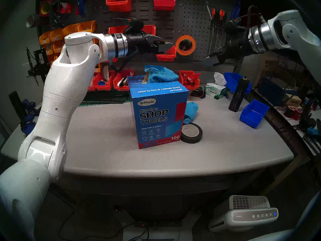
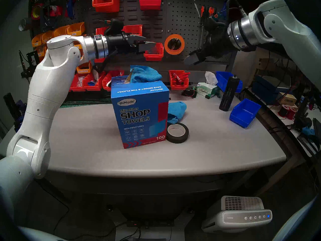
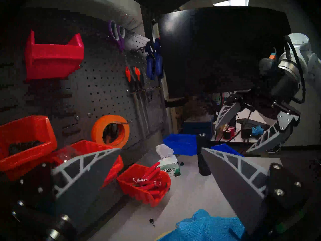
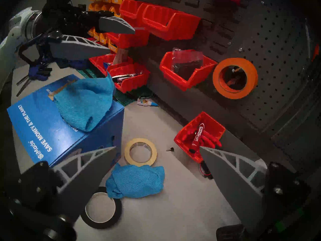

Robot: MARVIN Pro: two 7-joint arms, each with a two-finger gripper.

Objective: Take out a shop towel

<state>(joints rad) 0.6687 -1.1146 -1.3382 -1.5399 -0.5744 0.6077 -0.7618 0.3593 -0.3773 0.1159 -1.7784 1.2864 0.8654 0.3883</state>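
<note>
I see one waffle-weave shop towel (image 1: 160, 73) slumped from the slot atop the glossy UniMade "SHOP TOWELS" carton (image 1: 159, 113); a second crumpled towel (image 4: 136, 180) lies on the grey bench (image 1: 104, 139) beside a black tape roll (image 1: 191, 132). My left hand (image 1: 165, 46) and right hand (image 1: 211, 60) hang spread and empty above, clear of both.

The two head views look down from above the near edge of the grey table (image 1: 104, 148), facing the pegboard (image 1: 191, 18); they are almost the same picture, slightly offset sideways. The left wrist view rides high and looks roughly level across the table's back toward the pegboard and the Kimtech tissue box (image 3: 169, 166). The right wrist view tilts down, closer, onto the shop-towel carton (image 4: 43, 131). Both wrist views share the orange tape roll (image 3: 111, 131) and, probably, the red marker bin (image 4: 199, 136).
</note>
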